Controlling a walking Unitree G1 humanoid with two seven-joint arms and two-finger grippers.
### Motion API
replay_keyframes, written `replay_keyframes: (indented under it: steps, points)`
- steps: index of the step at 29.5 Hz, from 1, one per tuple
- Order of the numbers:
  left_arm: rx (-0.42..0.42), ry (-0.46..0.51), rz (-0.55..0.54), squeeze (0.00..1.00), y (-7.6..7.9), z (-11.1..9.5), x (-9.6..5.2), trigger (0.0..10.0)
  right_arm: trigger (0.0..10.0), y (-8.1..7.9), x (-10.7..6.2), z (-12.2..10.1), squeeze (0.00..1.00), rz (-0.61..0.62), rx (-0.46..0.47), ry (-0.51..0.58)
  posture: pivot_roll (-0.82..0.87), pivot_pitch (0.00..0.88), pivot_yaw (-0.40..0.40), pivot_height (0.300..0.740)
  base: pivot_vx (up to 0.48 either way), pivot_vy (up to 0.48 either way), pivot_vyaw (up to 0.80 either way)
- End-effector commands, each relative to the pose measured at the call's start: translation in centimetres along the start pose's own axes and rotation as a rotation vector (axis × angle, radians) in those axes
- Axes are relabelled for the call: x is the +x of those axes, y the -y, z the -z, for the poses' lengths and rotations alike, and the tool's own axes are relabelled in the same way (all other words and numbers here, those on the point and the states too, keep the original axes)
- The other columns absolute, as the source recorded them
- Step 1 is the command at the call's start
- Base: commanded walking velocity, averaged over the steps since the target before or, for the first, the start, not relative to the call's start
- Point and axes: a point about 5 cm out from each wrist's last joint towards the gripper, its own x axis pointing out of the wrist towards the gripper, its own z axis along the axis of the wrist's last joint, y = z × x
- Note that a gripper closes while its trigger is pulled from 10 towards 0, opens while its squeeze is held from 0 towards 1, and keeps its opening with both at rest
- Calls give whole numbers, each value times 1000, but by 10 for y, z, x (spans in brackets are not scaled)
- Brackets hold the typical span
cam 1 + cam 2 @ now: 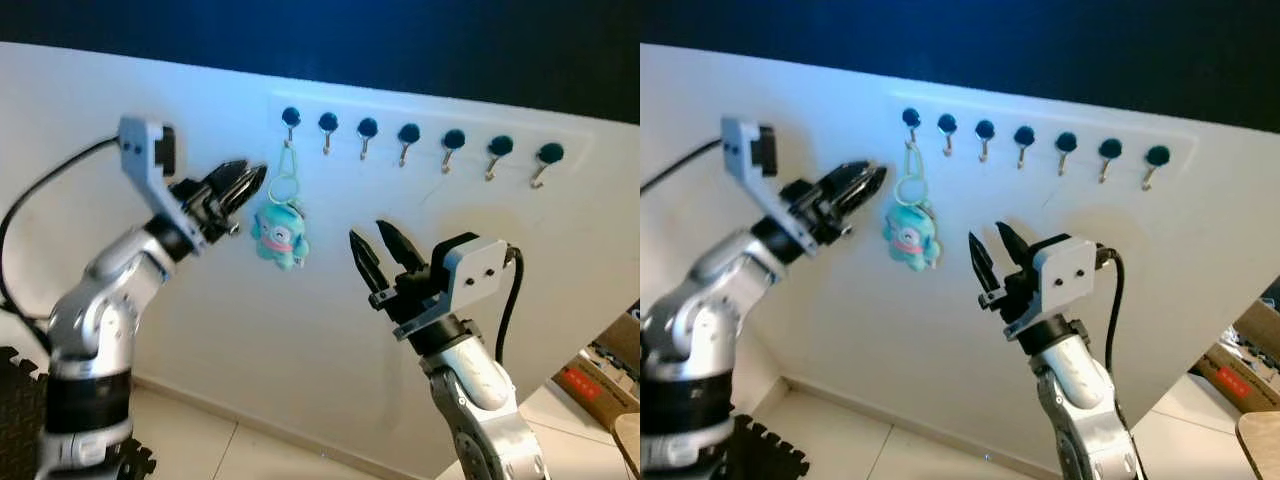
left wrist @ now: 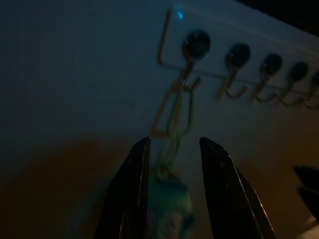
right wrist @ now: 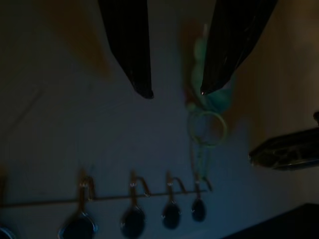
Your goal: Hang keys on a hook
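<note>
The keys are a pale green ring and loop (image 1: 286,185) with a teal plush charm (image 1: 279,235). They hang from the leftmost dark-knobbed hook (image 1: 291,118) on the white wall. My left gripper (image 1: 250,182) is open just left of the ring, level with it and a small gap away. In the left wrist view the ring (image 2: 172,117) and the charm (image 2: 169,204) lie in line between the fingers (image 2: 137,164). My right gripper (image 1: 366,230) stands open and empty, lower and to the right of the charm.
Several more empty hooks (image 1: 453,140) run rightward along the same rail. A cardboard box (image 1: 600,385) sits on the floor at lower right. A black foam mat (image 1: 15,400) lies at lower left, beside the tiled floor (image 1: 220,440).
</note>
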Motion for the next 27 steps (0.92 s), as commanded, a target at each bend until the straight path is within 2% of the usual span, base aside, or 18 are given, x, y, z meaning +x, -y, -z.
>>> replay_keyframes:
  steps: [1, 2, 3, 6, 8, 13, 15, 19, 20, 27]
  points:
    - [-15, 3, 2, 0, 6, 3, -5, 10000, 10000, 0, -3, 0, 0, -1, 2, -5, 61, 143, -1, 740, 0, 0, 0]
    - [-15, -23, -57, 0, 5, 13, -13, 10000, 10000, -1, -4, 1, 0, -9, -4, -12, 63, 144, -4, 740, 0, 0, 0]
    - [-15, -23, -57, 0, 5, 13, -13, 10000, 10000, -1, -4, 1, 0, -9, -4, -12, 63, 144, -4, 740, 0, 0, 0]
    - [66, -78, -220, 0, 1, 32, -26, 10000, 10000, -4, -6, 6, 0, -44, -3, -39, 69, 145, -11, 740, 0, 0, 0]
    - [100, -91, -269, 0, 2, 37, -29, 10000, 10000, -7, -8, 10, 0, -79, 4, -67, 73, 144, -19, 740, 0, 0, 0]
    - [124, -116, -317, 0, 5, 45, -34, 10000, 10000, -6, -14, 20, 0, -76, 31, -125, 75, 140, -31, 740, 0, 0, 0]
    - [122, -136, -335, 0, 7, 51, -37, 10000, 10000, -4, -25, 31, 0, -74, 35, -183, 73, 139, -31, 740, 0, 0, 0]
    - [132, -164, -363, 0, 8, 57, -42, 10000, 10000, -5, -35, 40, 0, -83, 37, -236, 68, 138, -31, 740, 0, 0, 0]
    - [125, -183, -391, 0, 11, 65, -46, 10000, 10000, -3, -45, 47, 0, -68, 44, -281, 68, 141, -31, 740, 0, 0, 0]
    - [129, -204, -415, 0, 15, 73, -49, 10000, 10000, -1, -57, 55, 0, -65, 49, -335, 65, 145, -33, 740, 0, 0, 0]
